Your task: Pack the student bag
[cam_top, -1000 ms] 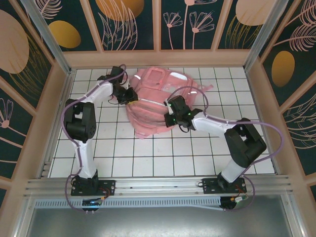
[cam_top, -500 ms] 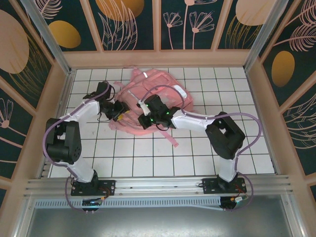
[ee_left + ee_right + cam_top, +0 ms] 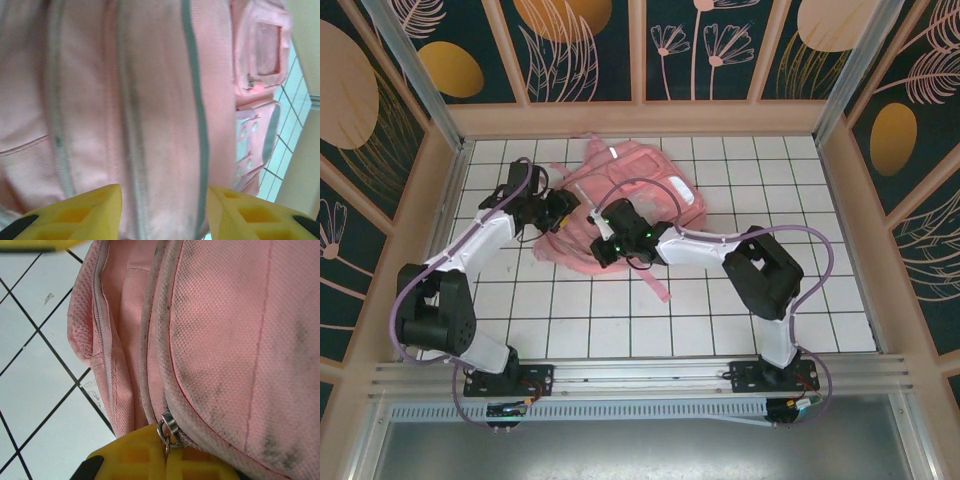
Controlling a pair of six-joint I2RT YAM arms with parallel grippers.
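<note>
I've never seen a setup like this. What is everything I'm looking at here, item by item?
student bag: one, light pink with grey strips, lying on the far middle of the table.
strap: one, pink, trailing from the bag toward the near side.
zip pull: one, silver metal, on the bag's edge beside a yellow finger.
table: one, white tiles with dark grid lines.
wall panels: several, dark teal with peach flower patterns, around three sides.
rail: one, grey metal, along the near edge.
left arm, right arm: two, white and black, both reaching to the bag.
left hand: one, yellow fingers either side of bag fabric.
right hand: one, black, at the bag's near edge.
</note>
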